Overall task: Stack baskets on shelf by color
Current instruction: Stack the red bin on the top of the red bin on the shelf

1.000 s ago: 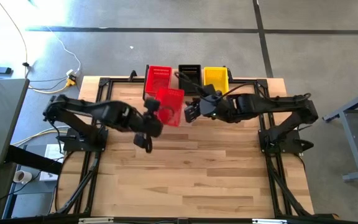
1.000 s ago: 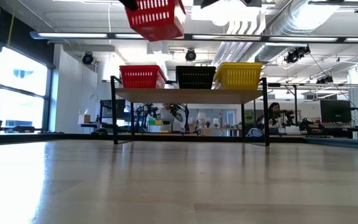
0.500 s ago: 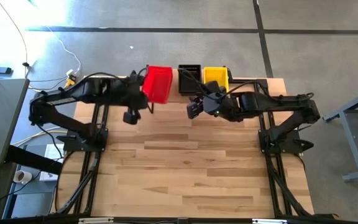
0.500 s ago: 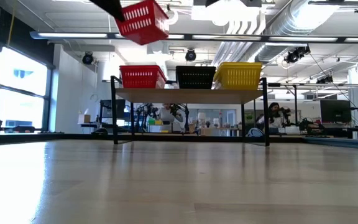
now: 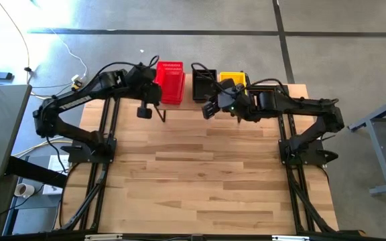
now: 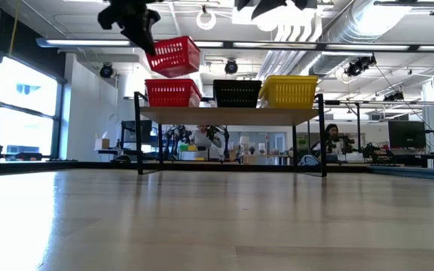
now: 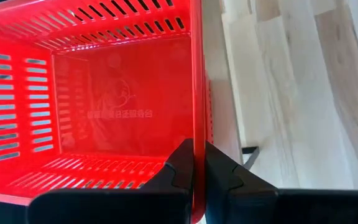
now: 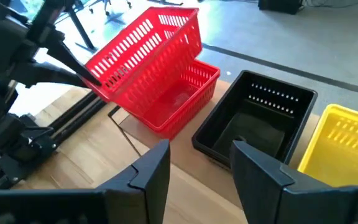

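The large light-wood surface (image 5: 200,174) was bare in its near part, the work being gathered at its far edge, where the low riser shelf with a pale plank top and thin black legs (image 6: 232,115) had been set. On the shelf three mesh plastic baskets were ranged side by side by colour, evidently as bases for the stacks: a seated red basket (image 6: 172,92), a black basket (image 6: 236,93) in the middle and a yellow basket (image 6: 288,91). A second red mesh basket (image 6: 175,56) was held tilted just above the seated red one, apart from it, presumably so that it could be nested into its own colour. The left arm was stretched out to the shelf, and the left claw (image 7: 197,171) was pinched narrowly on that basket's side wall. The right arm was reached toward the black basket, its right claw (image 8: 194,165) held partly open and empty, close in front of the shelf.
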You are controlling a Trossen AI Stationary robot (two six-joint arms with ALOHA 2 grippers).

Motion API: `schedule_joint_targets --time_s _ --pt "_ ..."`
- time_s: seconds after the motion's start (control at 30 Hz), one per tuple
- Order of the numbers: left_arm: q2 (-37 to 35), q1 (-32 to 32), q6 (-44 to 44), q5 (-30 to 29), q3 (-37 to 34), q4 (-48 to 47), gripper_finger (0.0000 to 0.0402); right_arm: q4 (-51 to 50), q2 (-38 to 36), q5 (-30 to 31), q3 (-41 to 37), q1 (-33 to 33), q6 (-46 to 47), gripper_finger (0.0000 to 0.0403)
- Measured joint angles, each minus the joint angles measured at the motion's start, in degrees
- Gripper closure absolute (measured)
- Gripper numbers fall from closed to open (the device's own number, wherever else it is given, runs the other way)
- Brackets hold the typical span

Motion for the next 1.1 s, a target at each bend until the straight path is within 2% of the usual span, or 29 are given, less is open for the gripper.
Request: schedule_joint_targets --time_s 0.23,0.47,0.77,1.1 --pt "3.62 4.15 2.49 2.16 0.00 1.59 0.0401 -0.04 0.00 -3.89 0.00 -3.56 -1.15 0.0252" --pt "6.98 5.51 2.55 1.91 0.00 1.61 0.0401 -0.05 0.02 -7.18 0.00 -6.24 -2.86 0.0252" --pt "7.36 5.44 2.51 2.39 0.00 0.78 0.0401 -0.05 0.04 -9.66 0.00 -7.73 -4.74 0.0252" --pt "7.36 5.35 -0.05 3.39 0.00 1.06 0.0401 -0.04 0.04 -9.78 0.00 -7.92 -7.19 0.0252"
